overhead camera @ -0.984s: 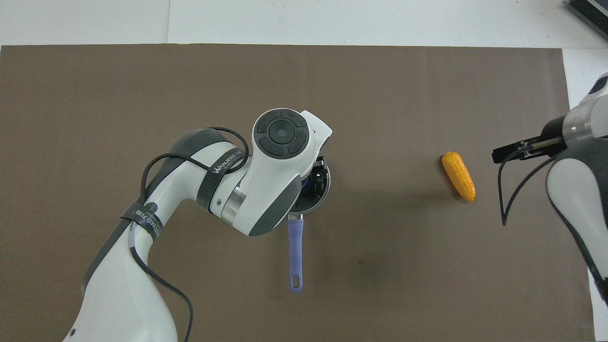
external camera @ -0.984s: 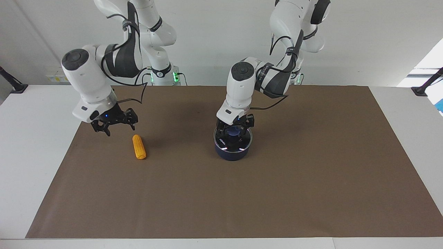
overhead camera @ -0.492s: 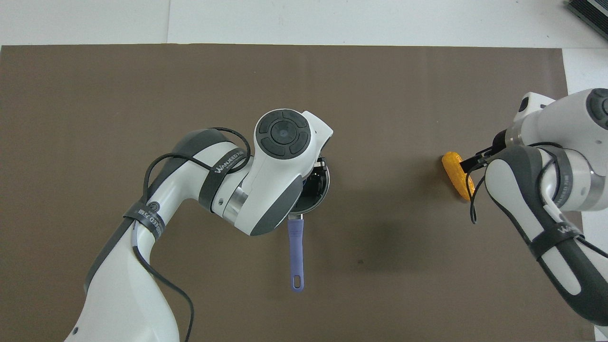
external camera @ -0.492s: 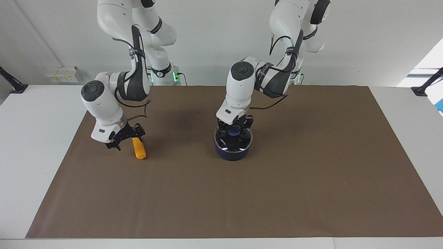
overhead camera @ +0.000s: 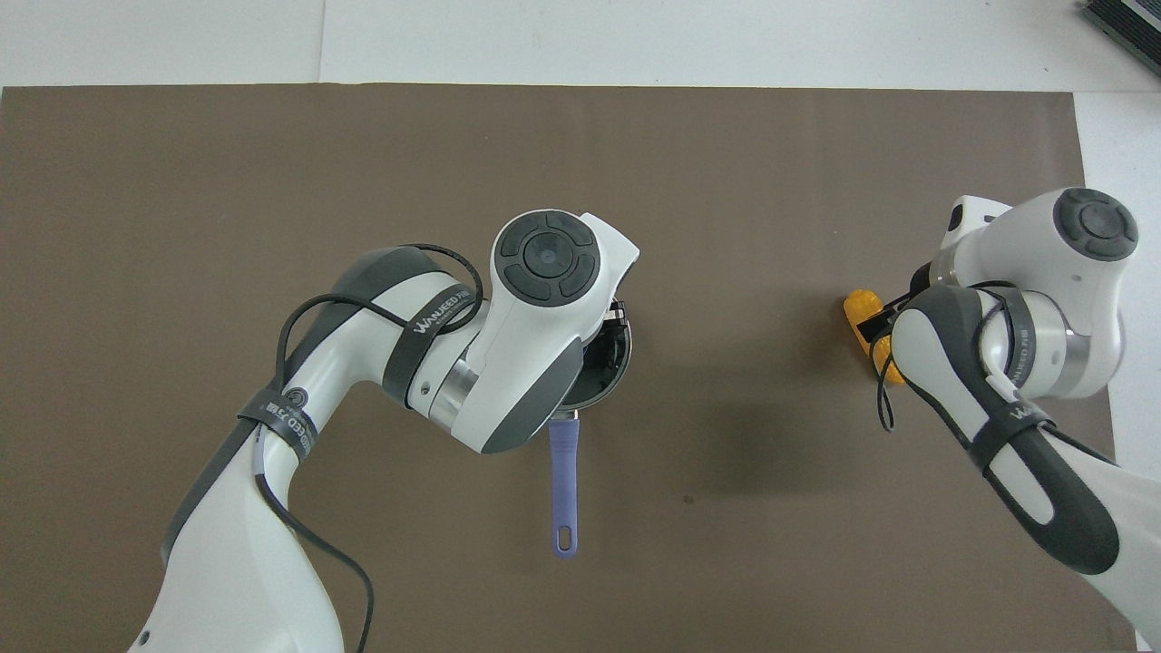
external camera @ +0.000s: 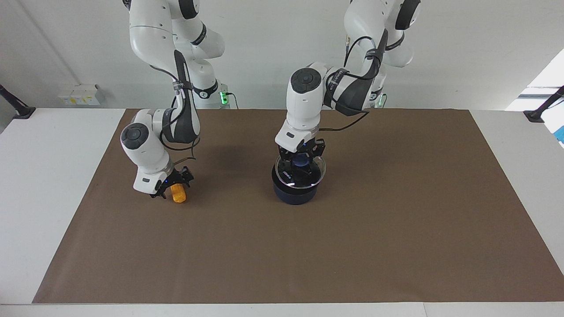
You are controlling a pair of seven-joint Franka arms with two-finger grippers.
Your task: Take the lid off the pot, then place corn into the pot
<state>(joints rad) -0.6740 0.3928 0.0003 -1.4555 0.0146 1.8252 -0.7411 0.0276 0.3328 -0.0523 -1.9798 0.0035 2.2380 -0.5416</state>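
Left gripper (external camera: 302, 159) grasps lid (external camera: 301, 171) above pot (external camera: 294, 193); right gripper (external camera: 172, 186) apparently straddles corn (external camera: 179, 194), unclenched.

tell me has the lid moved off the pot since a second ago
Yes. The lid, gripped by the left gripper, now sits raised above the pot rim.

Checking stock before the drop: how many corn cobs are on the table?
1. The corn lies toward the right arm's end of the table, under the right gripper. None other shows.

Place: looking like a robotics lab.
Evidence: two white Franka arms (external camera: 163, 26) standing at a white table (external camera: 39, 185), a brown mat (external camera: 352, 246) covering it, bare white wall (external camera: 273, 44) backing everything.
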